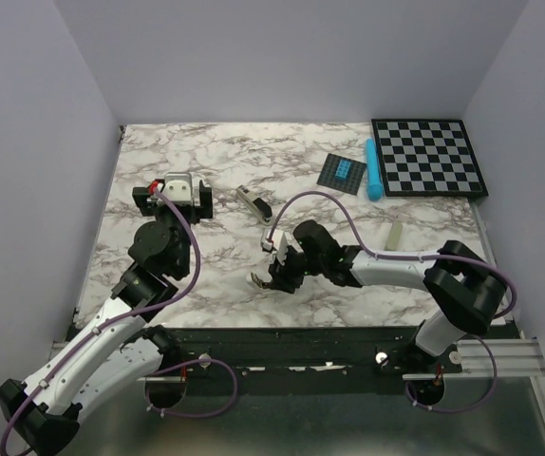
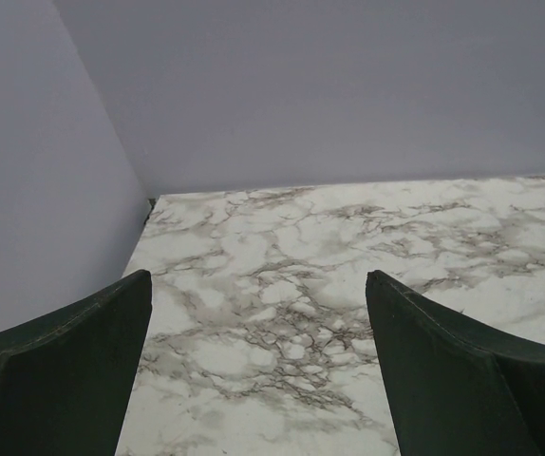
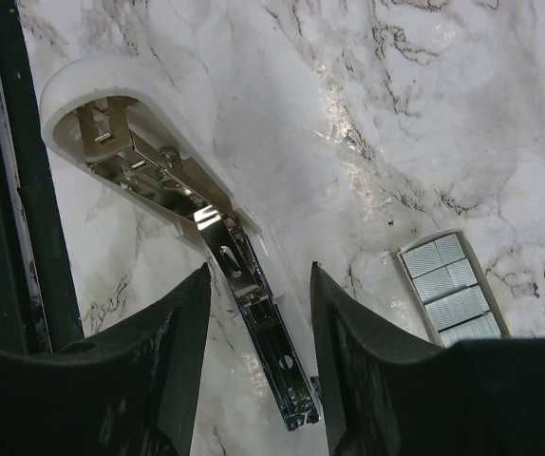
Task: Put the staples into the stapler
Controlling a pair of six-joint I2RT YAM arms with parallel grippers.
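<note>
The stapler (image 3: 253, 285) lies swung open on the marble table. Its white cover (image 3: 111, 85) points away and its shiny silver channel runs back between my right fingers. My right gripper (image 3: 258, 271) is open and straddles the channel, with a gap on each side. In the top view the gripper (image 1: 271, 277) hovers low over the stapler (image 1: 255, 280) near the table's front. The small white box of silvery staples (image 3: 448, 285) lies just right of the right finger, and is hidden by the gripper in the top view (image 1: 269, 243). My left gripper (image 2: 258, 280) is open and empty, at the table's left (image 1: 173, 199).
A small black-and-grey oblong object (image 1: 253, 202) lies mid-table. A beige bar (image 1: 394, 236), a blue cylinder (image 1: 374, 171), a dark card with blue squares (image 1: 342, 173) and a chessboard (image 1: 429, 157) are at the right back. The black front edge (image 3: 16, 190) runs close beside the stapler.
</note>
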